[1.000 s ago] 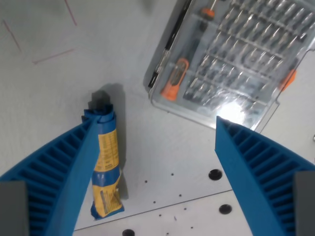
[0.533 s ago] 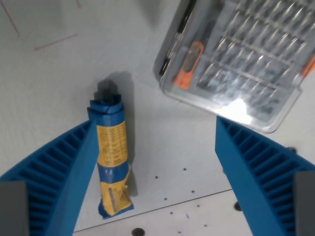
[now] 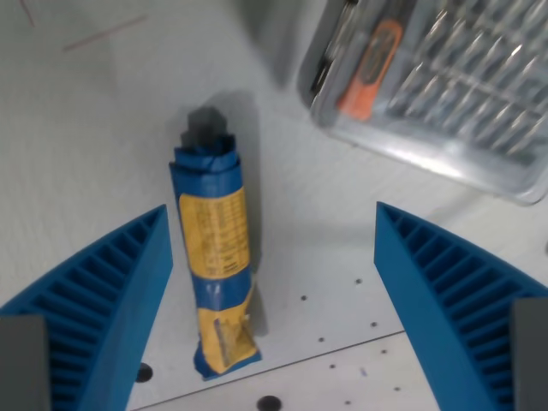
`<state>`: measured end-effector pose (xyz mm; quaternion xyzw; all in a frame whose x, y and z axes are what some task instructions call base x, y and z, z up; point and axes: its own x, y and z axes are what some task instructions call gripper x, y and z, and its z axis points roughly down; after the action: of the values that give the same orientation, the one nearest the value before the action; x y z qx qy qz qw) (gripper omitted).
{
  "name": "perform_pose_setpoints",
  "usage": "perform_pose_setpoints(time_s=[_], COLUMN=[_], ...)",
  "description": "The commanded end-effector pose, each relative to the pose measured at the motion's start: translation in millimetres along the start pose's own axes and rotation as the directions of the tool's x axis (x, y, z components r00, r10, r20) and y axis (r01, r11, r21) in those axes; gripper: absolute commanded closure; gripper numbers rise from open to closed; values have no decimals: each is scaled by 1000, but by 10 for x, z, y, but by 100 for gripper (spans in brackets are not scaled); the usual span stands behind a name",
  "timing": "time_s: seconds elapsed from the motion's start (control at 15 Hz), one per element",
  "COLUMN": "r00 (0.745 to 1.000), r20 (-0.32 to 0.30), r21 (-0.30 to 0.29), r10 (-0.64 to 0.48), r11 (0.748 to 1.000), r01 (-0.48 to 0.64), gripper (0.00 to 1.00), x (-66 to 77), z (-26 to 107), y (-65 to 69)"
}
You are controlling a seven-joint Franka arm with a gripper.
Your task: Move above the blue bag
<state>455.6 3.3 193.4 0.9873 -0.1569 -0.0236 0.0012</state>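
Note:
The blue bag [image 3: 217, 257], a rolled-up blue packet with a yellow printed label, lies lengthwise on the white table, left of the view's centre. A dark clip or cap sits at its far end. My gripper [image 3: 271, 248] hangs above the table, open, with its blue ribbed fingers [image 3: 103, 300] wide apart. The bag lies just inside the left finger, with nothing held between the fingers.
A clear plastic tool case [image 3: 437, 81] with screwdriver bits and an orange-handled driver fills the upper right. Thin red lines [image 3: 103, 32] mark the table at the upper left. Small screw holes dot the plate's near edge [image 3: 325, 360].
The camera has moved: the whole scene has slid right and up in the picture. The bag now sits nearer the centre, clear of the left finger. The fingers stay open.

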Motion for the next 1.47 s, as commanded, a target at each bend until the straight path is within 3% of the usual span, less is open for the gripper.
perform_pose_setpoints(time_s=[0.07, 0.8, 1.47], r00=[992, 992, 993], r20=[-108, -93, -81], r21=[41, 52, 56], r10=[65, 84, 83], r11=[997, 996, 995], r01=[-61, -79, -78], gripper=[0, 0, 0], x=[-167, -499, -630], z=[69, 393, 554], y=[-57, -252, -340])
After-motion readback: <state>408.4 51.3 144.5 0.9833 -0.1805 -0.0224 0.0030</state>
